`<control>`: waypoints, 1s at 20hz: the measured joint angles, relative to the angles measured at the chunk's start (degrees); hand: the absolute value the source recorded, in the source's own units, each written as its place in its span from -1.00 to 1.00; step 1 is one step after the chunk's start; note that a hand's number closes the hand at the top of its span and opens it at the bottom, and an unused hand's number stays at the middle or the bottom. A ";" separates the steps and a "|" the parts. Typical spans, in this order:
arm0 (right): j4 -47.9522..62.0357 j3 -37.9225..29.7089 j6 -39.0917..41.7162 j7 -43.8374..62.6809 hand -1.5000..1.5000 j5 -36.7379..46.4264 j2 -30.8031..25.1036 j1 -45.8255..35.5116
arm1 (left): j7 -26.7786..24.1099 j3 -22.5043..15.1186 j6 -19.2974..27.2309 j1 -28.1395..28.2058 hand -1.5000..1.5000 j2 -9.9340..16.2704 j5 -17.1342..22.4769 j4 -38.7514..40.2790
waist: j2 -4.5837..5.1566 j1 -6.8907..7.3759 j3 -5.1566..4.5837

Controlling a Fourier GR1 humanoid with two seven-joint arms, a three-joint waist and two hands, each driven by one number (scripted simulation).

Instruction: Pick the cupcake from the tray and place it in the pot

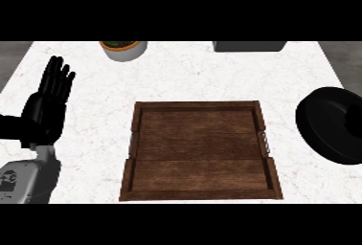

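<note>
Though apart, pot (pixel 314 136) right of tray (pixel 201 104).

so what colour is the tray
Dark brown wood grain; the tray shows best in the head view.

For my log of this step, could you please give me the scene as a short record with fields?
tray: brown wood, centre of counter, nothing on it
cupcake: not visible
pot: black, at the right edge, partly cut off
left hand: open, fingers up, resting at the left edge
right hand: not in view
planter: far edge, left of centre
dark box: far edge, right of centre
counter: white marble
</note>
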 measured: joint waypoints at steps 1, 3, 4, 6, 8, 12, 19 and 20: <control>1.82 -2.03 -0.76 -1.75 1.00 -1.91 -0.92 0.24 | 0.03 -0.02 -0.21 0.13 0.00 -0.08 0.01 -0.14 | 0.01 0.09 0.00; 5.02 -5.16 -3.07 -5.95 1.00 -5.19 -2.20 1.57 | -0.26 0.16 -0.35 0.04 0.00 -0.40 -0.12 0.32 | 0.05 0.18 0.01; 6.42 -6.32 -4.01 -7.74 1.00 -6.35 -2.74 2.05 | -0.04 0.07 -0.44 0.05 0.00 -0.57 -0.24 -0.05 | 0.06 0.25 0.00; 10.39 -7.48 -5.63 -10.10 1.00 -7.09 -3.78 1.41 | 0.29 0.42 -0.51 -1.13 0.00 -0.61 -0.53 0.64 | 0.08 0.38 0.00; 14.32 -8.42 -7.15 -11.94 1.00 -7.66 -4.88 0.10 | 0.63 0.92 -0.92 -1.78 0.00 -0.57 -0.48 0.98 | 0.11 0.50 0.00; 23.32 -10.67 -9.19 -16.03 1.00 -9.46 -7.66 -2.03 | 0.56 1.18 -1.20 -1.83 0.00 -1.04 -0.84 1.16 | 0.14 0.68 -0.01; 39.22 -14.40 -7.16 -20.85 -1.00 -16.80 -9.05 -5.70 | 1.23 1.30 -1.67 -1.00 0.00 -0.89 -0.95 -0.49 | 0.19 0.97 0.02; 41.13 -14.51 -6.75 -21.42 -1.00 -17.87 -8.81 -6.50 | 0.89 1.19 -1.83 -0.79 0.00 -1.04 -1.05 -0.39 | 0.20 1.01 0.02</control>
